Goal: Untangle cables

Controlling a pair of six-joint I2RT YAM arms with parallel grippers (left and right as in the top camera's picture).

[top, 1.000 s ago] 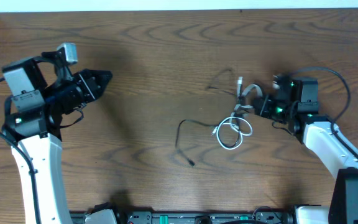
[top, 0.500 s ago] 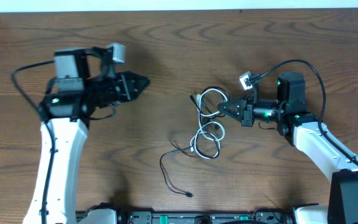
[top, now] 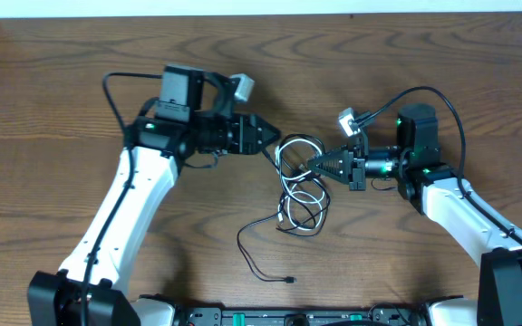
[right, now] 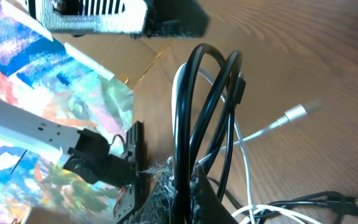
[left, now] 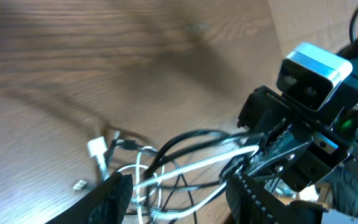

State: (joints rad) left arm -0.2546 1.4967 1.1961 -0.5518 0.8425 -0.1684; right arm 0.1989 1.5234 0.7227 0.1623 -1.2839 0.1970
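The black cable (top: 290,149) and the white cable (top: 299,195) hang tangled in loops over the middle of the table. My right gripper (top: 318,163) is shut on the black loops and holds the bundle up; the loops rise from its fingers in the right wrist view (right: 194,124). The black cable's tail (top: 261,263) trails on the wood to a small plug. My left gripper (top: 268,134) is open just left of the raised loops. In the left wrist view both cables (left: 191,162) run between its fingers (left: 179,199), untouched. A white plug (left: 96,148) shows there too.
The brown wood table (top: 406,54) spreads all round. The right arm's own thick black wire (top: 442,100) arcs over its wrist. The table's front edge carries black fixtures (top: 270,317).
My left arm has swung right across the table up to the bundle. My right gripper has lifted the cables and drawn them left; the black tail has slid along the wood.
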